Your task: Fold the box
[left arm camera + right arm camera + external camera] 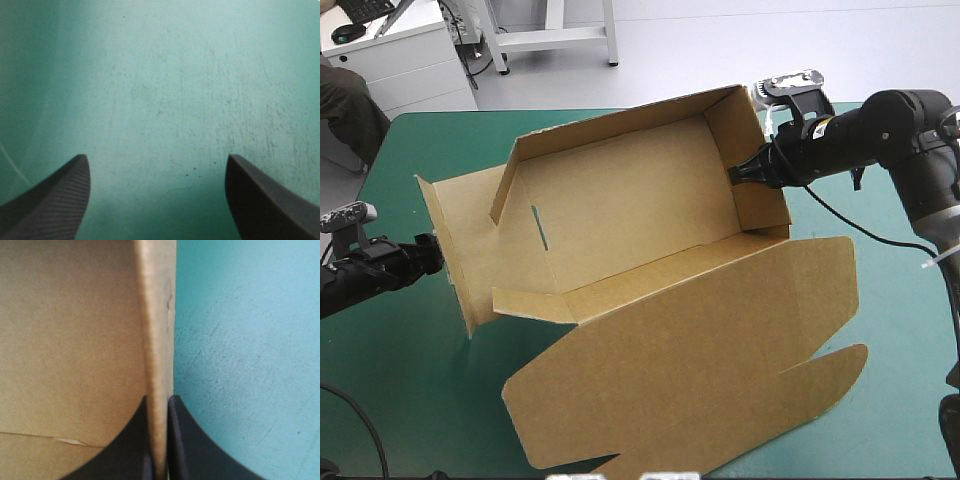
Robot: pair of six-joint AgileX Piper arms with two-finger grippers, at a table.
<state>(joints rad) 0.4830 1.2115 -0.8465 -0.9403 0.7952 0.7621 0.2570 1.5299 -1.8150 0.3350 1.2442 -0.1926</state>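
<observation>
The brown box [630, 200] sits mid-table as an open tray with its back and right walls raised. Its lid [700, 370] lies flat toward the front edge. My right gripper [738, 172] is shut on the box's right wall. In the right wrist view that wall's edge [157, 315] runs straight up between the gripper [160, 402], with box interior on one side and teal-green cover on the other. My left gripper [435, 255] is just outside the box's splayed left flap [455, 250]. It is open [156, 159], holding nothing, and only a plain teal-green surface shows ahead.
The box's back wall stands close to the table's far edge. Bare teal-green cover [410, 380] lies at the front left, under and in front of the left arm. The lid's rounded tab [830, 375] reaches toward the front right.
</observation>
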